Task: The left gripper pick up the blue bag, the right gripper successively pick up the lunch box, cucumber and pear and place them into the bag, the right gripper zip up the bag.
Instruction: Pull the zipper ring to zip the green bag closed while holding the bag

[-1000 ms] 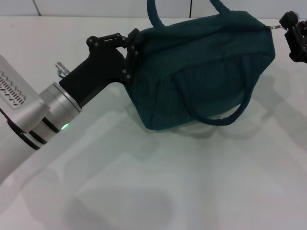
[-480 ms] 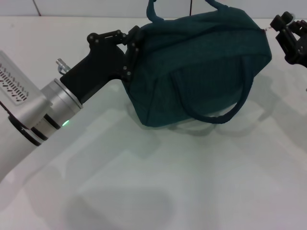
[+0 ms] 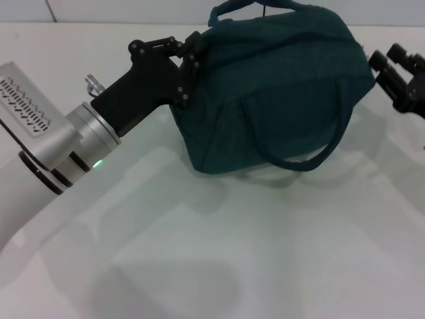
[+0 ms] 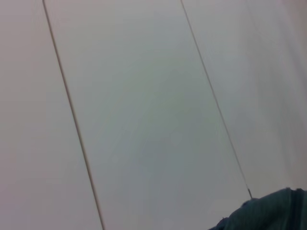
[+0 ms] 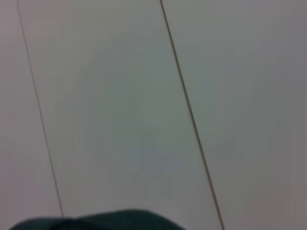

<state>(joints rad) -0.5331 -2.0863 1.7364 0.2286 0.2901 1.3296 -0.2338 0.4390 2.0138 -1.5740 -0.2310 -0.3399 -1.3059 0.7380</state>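
Observation:
The blue bag (image 3: 279, 86) is a dark teal duffel with its top closed, one handle hanging down its front side. My left gripper (image 3: 188, 73) is shut on the bag's left end and holds it steady on the white table (image 3: 219, 252). My right gripper (image 3: 387, 58) is just off the bag's right end, open, with nothing in it. A strip of the bag shows in the left wrist view (image 4: 268, 213) and in the right wrist view (image 5: 105, 221). The lunch box, cucumber and pear are not in view.
The bag's shadow falls on the white table beneath it. A white panelled wall (image 4: 144, 105) stands behind the table and fills both wrist views.
My right gripper has let go at the bag's right end, moved down and away, and opened. The bag has shifted slightly toward the back with my left gripper.

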